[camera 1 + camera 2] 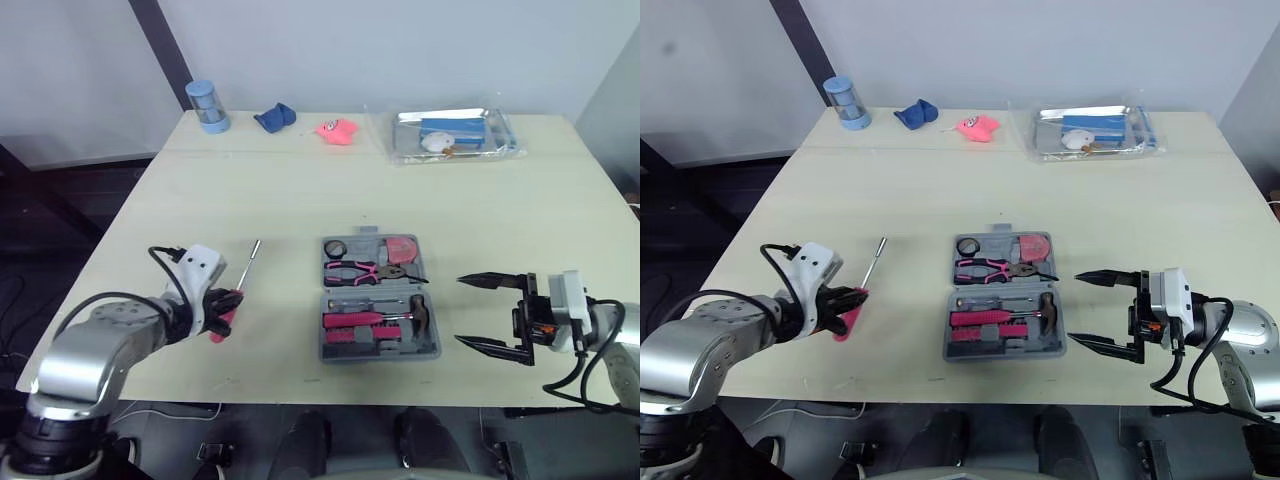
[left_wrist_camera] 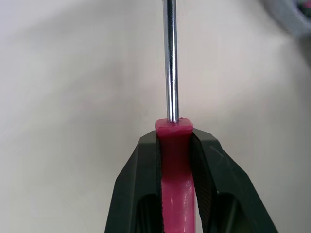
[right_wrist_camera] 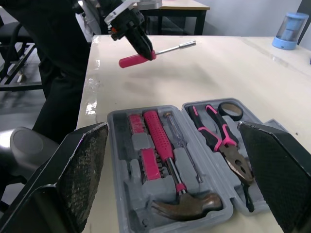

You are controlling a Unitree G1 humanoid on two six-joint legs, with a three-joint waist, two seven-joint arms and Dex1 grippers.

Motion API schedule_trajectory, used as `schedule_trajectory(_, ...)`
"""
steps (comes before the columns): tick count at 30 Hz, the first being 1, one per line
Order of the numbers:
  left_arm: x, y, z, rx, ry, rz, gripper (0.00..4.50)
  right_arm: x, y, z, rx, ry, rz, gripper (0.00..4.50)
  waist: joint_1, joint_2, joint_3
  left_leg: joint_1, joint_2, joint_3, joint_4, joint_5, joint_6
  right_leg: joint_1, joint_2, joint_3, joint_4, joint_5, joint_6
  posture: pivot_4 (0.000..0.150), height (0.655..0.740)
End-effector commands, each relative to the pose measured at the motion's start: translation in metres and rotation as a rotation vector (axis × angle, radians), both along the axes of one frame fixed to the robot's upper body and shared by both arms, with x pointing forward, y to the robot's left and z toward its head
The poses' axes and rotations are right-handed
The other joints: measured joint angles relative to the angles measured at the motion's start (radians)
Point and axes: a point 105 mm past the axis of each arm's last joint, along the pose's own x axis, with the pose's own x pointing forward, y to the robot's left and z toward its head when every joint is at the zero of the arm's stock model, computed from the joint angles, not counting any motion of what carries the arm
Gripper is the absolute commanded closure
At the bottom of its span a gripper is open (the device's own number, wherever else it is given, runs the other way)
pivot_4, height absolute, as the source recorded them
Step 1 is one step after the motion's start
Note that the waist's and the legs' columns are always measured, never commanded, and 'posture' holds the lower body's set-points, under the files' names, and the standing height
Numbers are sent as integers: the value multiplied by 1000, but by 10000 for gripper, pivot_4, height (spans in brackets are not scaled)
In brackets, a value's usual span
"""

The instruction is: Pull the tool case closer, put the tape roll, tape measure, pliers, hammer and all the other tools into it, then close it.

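The grey tool case (image 1: 436, 348) lies open near the table's front edge. Its far half holds the black tape roll (image 1: 335, 247), a pink tape measure (image 1: 403, 248) and pink-handled pliers (image 1: 368, 270). Its near half holds the hammer (image 1: 416, 316) and a clear-handled driver (image 1: 352, 318). To the case's left, my left gripper (image 1: 225, 305) is shut on the pink handle of a screwdriver (image 2: 169, 58), whose metal shaft (image 1: 248, 264) points away over the table. To the case's right, my right gripper (image 1: 461, 310) stands open with nothing between its fingers, facing the case.
Along the table's far edge stand a blue cylindrical container (image 1: 208, 105), a blue cloth (image 1: 275, 117), a pink object (image 1: 337, 130) and a clear tray (image 1: 455, 133) with small items. Bare tabletop lies between them and the case.
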Motion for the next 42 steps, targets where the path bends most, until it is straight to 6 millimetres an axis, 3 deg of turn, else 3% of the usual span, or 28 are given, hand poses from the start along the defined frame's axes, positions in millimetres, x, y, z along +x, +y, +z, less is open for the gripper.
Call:
schedule_trajectory(1,-1,-4,1,-1,39,66,41730,-2,0,6,-3,-34,11,0,-1,0,0,0,0,0,0,0,0,0,0,0,0,0,0,1500,7400)
schedule_trajectory(8,2,-28,-14,-152,109,136,41730,-3,-2,5,-7,-35,-1,0,3,-1,0,0,-1,0,0,0,-1,0,-1,0,-1,0,0,1500,7400)
schedule_trajectory(17,2,-26,-30,-94,181,151,41730,-3,-3,5,-8,-40,-15,0,0,-1,0,0,-1,0,0,1,-2,0,-1,0,0,0,0,1500,7400)
schedule_trajectory(19,5,-27,-29,-99,177,157,30742,-3,-3,5,-8,-41,-16,0,0,-1,0,0,-1,0,0,1,-2,0,-1,0,0,0,0,1500,7400)
schedule_trajectory(20,5,-27,-29,-103,176,159,28828,-3,-3,5,-9,-41,-17,0,0,-1,0,0,-1,0,0,1,-2,0,-1,0,0,0,0,1500,7400)
schedule_trajectory(23,5,-28,-29,-105,177,159,15912,-3,-4,6,-10,-40,-18,0,2,-1,0,0,-1,0,0,1,-2,0,-1,0,-1,0,0,1500,7400)
schedule_trajectory(24,5,-27,-29,-94,167,163,8085,-4,-4,5,-10,-39,-18,0,2,-1,0,0,-1,0,0,1,-2,0,-1,0,-1,0,0,1500,7400)
schedule_trajectory(25,5,-26,-27,-87,151,165,5688,-4,-4,5,-10,-37,-18,0,2,-1,0,0,-1,0,0,1,-2,0,-1,0,-1,0,0,1500,7400)
schedule_trajectory(26,5,-25,-26,-83,135,174,464,-4,-4,5,-10,-35,-18,0,1,-1,0,0,-1,0,0,1,-2,0,-1,0,-1,0,0,1500,7400)
schedule_trajectory(35,-11,-25,-18,-66,-95,153,169,-5,-3,3,-10,-26,-9,0,0,-1,0,0,-1,2,-1,1,-2,0,-1,2,-1,0,0,1500,7400)
schedule_trajectory(42,-8,-38,-26,-143,-256,154,169,-4,-1,3,-8,-24,-3,0,16,-1,0,0,-1,2,-1,0,-1,0,-2,2,-2,0,0,1500,7400)
